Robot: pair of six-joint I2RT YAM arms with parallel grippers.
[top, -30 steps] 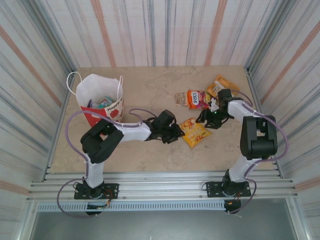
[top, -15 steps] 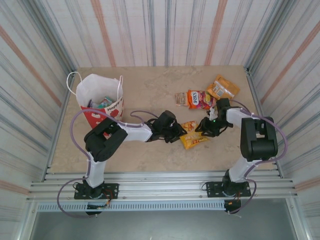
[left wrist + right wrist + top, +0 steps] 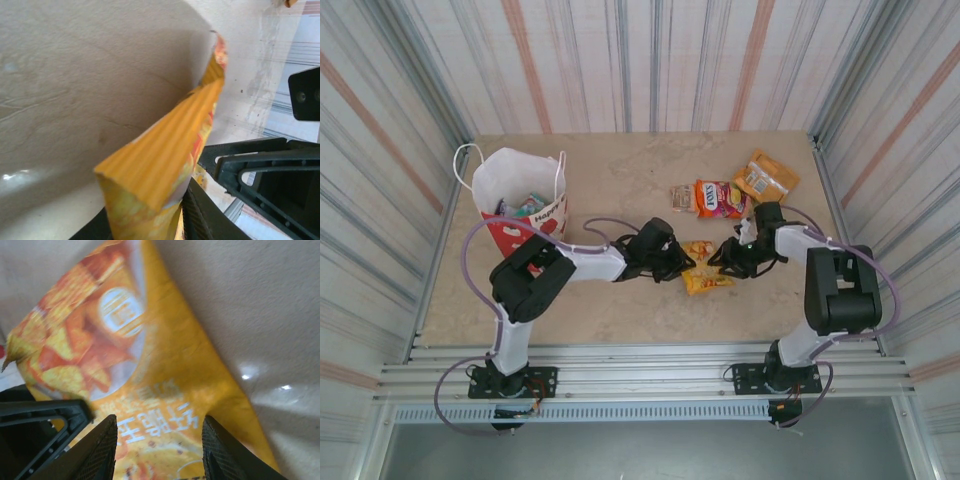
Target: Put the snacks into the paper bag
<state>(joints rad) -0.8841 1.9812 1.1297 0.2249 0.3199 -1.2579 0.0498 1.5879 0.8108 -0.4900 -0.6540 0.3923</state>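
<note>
I have two grippers, and both are at the yellow packet [image 3: 705, 270] in the middle of the surface [image 3: 620, 310]. The packet is flat and slippery, so it is hard to pick up when it lies down. That is why I think I use both arms here: one holds it in place, and the other gets its edge.

My left gripper [image 3: 677, 262] has the packet by one end. In the left wrist view the packet stands up on its edge and bends in a fold, with its bottom end squeezed between my two dark fingers [image 3: 197, 222]. The gap between those fingers is narrow, just the packet thick.

My right gripper [image 3: 725, 260] is at the other end. It is about half open. In the right wrist view its fingers [image 3: 97, 450] are spread over the packet's printed face, and the packet goes on past them on both sides. So this gripper touches the packet or hangs just above it, but I cannot tell which, and I do not think it grabs it.

The paper bag [image 3: 515, 185] stands upright at the far left, well apart from the packet, with its top open. A teal packet [image 3: 531, 204] peeks out of it. The orange-red packet [image 3: 717, 198] and the orange packet [image 3: 766, 175] lie flat at the far right, waiting.

I think the next job is to lift the yellow packet and carry it left to the bag.
</note>
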